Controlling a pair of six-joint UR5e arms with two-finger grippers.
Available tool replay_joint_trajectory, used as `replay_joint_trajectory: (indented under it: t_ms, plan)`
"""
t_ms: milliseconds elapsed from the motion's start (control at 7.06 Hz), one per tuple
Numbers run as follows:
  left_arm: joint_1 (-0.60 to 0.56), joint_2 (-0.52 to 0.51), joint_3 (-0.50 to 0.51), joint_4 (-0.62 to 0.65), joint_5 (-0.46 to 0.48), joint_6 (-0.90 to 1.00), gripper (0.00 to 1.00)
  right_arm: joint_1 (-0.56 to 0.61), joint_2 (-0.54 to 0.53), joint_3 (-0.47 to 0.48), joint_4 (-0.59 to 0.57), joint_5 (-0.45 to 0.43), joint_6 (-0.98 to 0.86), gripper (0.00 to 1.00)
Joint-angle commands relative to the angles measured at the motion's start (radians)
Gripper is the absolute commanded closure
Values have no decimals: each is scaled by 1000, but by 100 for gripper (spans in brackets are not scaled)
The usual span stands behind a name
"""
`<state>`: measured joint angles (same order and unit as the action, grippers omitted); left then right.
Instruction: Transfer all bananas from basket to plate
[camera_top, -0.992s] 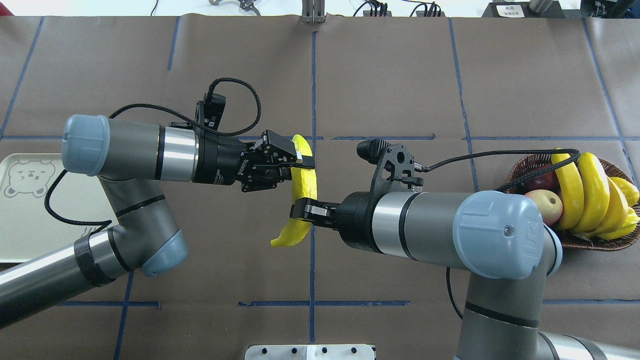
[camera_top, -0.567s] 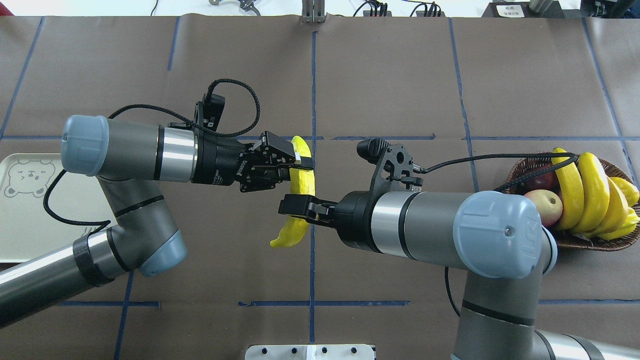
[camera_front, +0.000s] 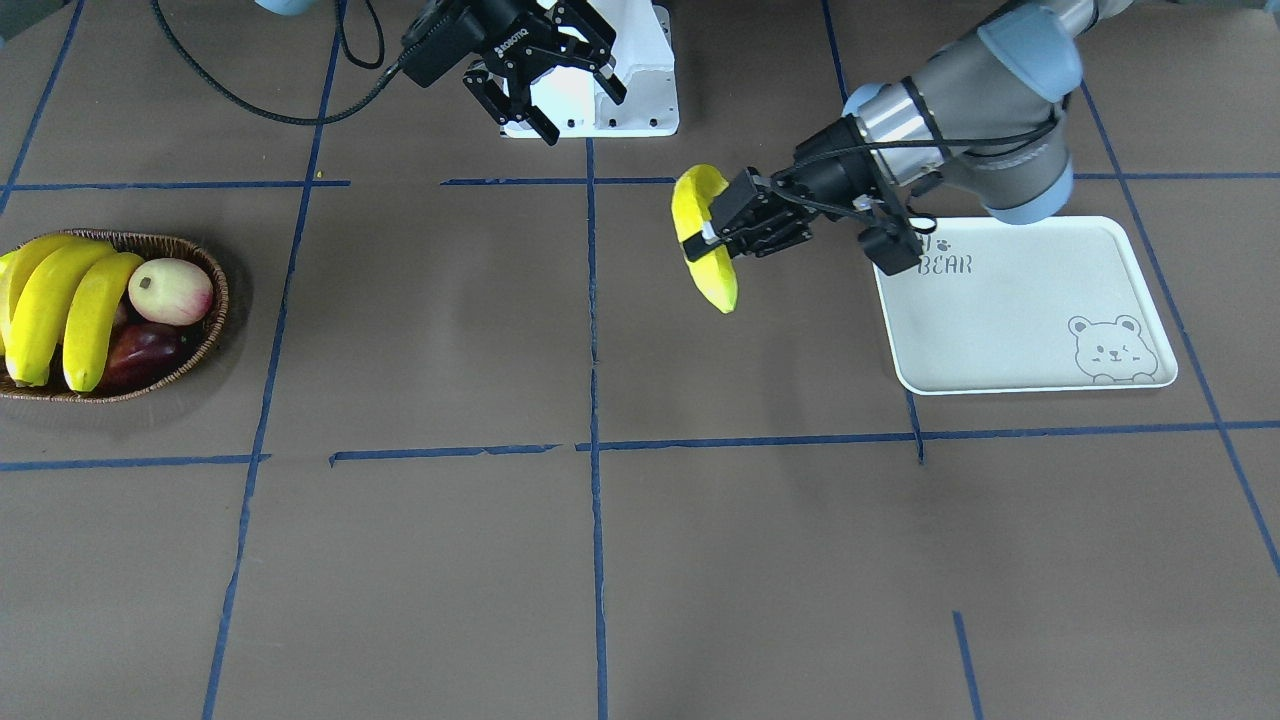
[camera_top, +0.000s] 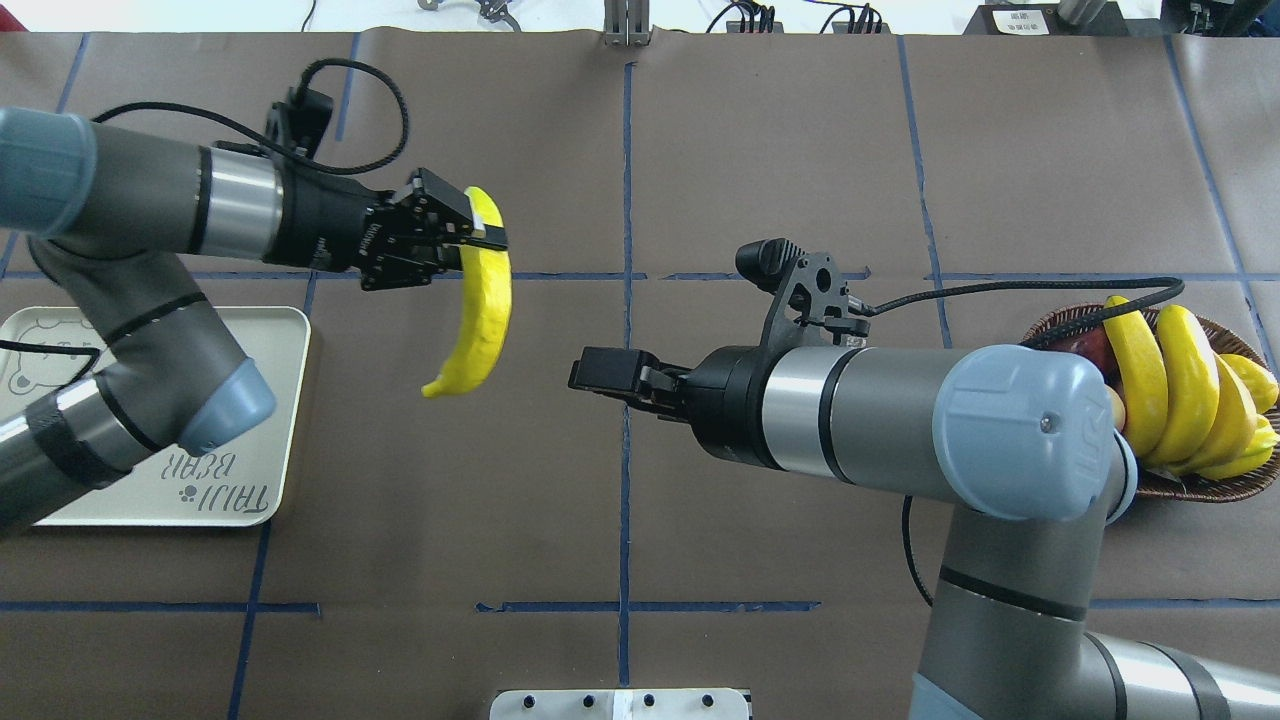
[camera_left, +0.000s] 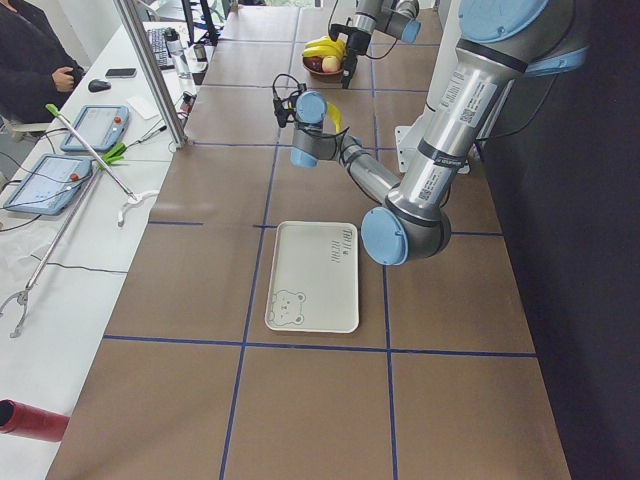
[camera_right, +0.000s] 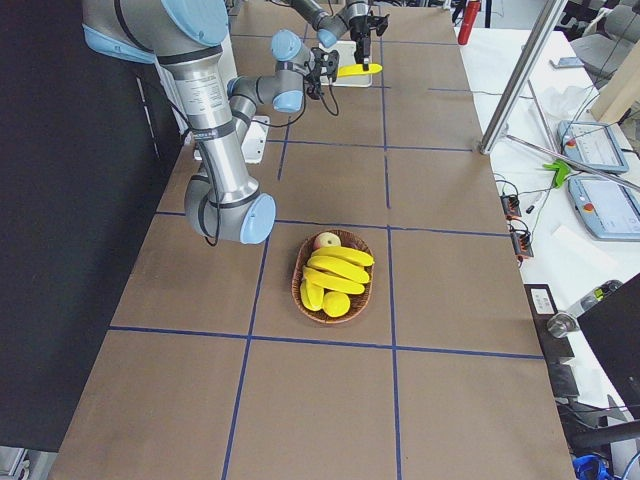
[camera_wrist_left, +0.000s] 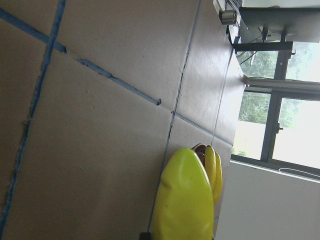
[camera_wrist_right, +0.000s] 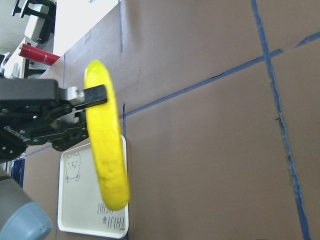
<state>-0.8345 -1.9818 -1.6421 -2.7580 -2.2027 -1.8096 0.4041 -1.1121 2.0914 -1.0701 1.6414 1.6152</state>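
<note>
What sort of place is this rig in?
Probably a robotics lab, not a home: a table papered brown with a blue tape grid, teach pendants on a side bench, and an operator beside it.

Table (camera_top: 760, 150) w/ brown paper cover, blue tape lines (camera_top: 626, 150) in a grid. Exterior left view: white side bench (camera_left: 80, 230) along left edge w/ two tablets (camera_left: 95, 128), slanted metal pole (camera_left: 152, 70), person in dark top (camera_left: 30, 60) upper left. Left wrist view: big windows (camera_wrist_left: 295, 130) at right, daylight, trees outside; pale wall (camera_wrist_left: 265, 205) lower right.
</note>
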Motion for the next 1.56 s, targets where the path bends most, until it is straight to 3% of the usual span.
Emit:
replay_joint_trajectory:
  t_ms: [0, 283, 425, 709, 1134, 1417]
  plan:
    - [-124, 169, -7, 27, -92, 174, 100, 100, -6, 2, -116, 77, -15, 0]
    - [-187, 315, -10, 154, -86, 382, 100, 185, -9, -2, -228, 133, -90, 0]
    - [-190, 395, -8, 178, -42, 474, 100, 226, -6, -4, -334, 135, -156, 0]
    - [-195, 551, -7, 268, 82, 706, 100, 280, -12, -8, -367, 129, -230, 0]
    - [-189, 580, 13, 351, 158, 762, 100, 295, -25, -13, -364, 129, -228, 0]
    - [-184, 557, 13, 373, 149, 753, 97, 298, -25, -13, -364, 130, -228, 0]
